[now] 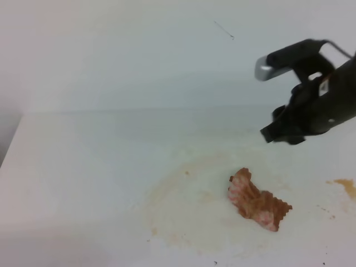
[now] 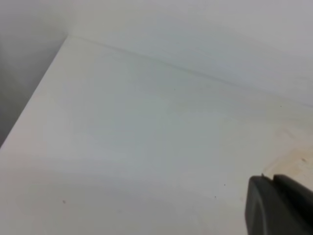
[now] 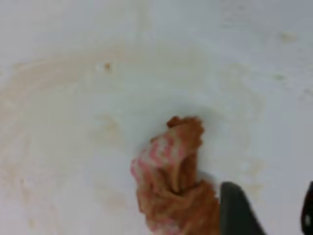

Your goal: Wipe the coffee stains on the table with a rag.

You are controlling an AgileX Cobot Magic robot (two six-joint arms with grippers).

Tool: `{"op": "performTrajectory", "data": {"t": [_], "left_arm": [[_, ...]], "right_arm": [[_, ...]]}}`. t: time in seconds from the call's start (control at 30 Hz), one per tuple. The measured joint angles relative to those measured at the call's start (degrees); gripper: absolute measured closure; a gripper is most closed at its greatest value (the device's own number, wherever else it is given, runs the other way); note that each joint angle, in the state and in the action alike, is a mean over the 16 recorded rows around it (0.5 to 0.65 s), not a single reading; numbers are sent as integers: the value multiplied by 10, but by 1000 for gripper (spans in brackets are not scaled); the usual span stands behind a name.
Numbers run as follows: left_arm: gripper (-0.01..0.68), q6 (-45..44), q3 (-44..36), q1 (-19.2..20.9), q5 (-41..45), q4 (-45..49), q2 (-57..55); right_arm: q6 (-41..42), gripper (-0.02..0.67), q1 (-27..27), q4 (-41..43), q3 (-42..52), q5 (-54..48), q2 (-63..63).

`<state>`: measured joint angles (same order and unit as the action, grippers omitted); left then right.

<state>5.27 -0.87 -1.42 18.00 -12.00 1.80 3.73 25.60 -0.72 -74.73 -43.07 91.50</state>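
Note:
The rag (image 1: 258, 201), a lumpy pink-and-white wad stained brown, lies on the white table (image 1: 83, 167) at the right side of the large faint tan coffee stain (image 1: 183, 214). A small amber blotch (image 1: 347, 186) sits near the right edge. My right gripper (image 1: 276, 133) hangs above and behind the rag, not touching it. In the right wrist view its dark fingers (image 3: 234, 210) stand apart and empty, just right of the rag (image 3: 173, 181), with the stain ring (image 3: 54, 73) around it. Of my left gripper only a dark finger part (image 2: 279, 205) shows, over bare table.
The table's left edge (image 2: 34, 98) drops off beside a grey wall. The back wall (image 1: 139, 55) rises behind the table. A faint tan edge of the stain (image 2: 293, 156) shows in the left wrist view.

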Motion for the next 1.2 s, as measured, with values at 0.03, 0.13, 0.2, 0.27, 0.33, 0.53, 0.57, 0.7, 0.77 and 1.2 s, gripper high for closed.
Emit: {"op": "performTrajectory", "data": {"t": [0.03,0.13,0.2,0.27,0.33,0.53,0.57,0.7,0.77,1.2], "left_arm": [[673,0,-1,0,0,0,0],[673,0,0,0,1,0,0],[673,0,1,0,1,0,0],[673,0,1,0,1,0,0],[673,0,1,0,1,0,0],[673,0,3,0,1,0,-1],[673,0,4,0,1,0,-1],[673,0,6,0,1,0,-2],[673,0,4,0,1,0,-2],[674,0,4,0,-1,0,-2]], "right_arm": [[-3,429,0,6,0,-6,-11],[-13,506,0,22,0,-26,-45],[-19,551,0,30,1,-38,-67],[-27,583,0,36,5,-45,-89],[-34,611,0,39,15,-47,-113],[-54,646,0,39,77,-15,-197],[-57,647,0,38,91,-7,-213],[-71,649,0,35,160,27,-286],[-75,650,0,33,198,42,-328],[-84,650,0,64,374,53,-622]]}}
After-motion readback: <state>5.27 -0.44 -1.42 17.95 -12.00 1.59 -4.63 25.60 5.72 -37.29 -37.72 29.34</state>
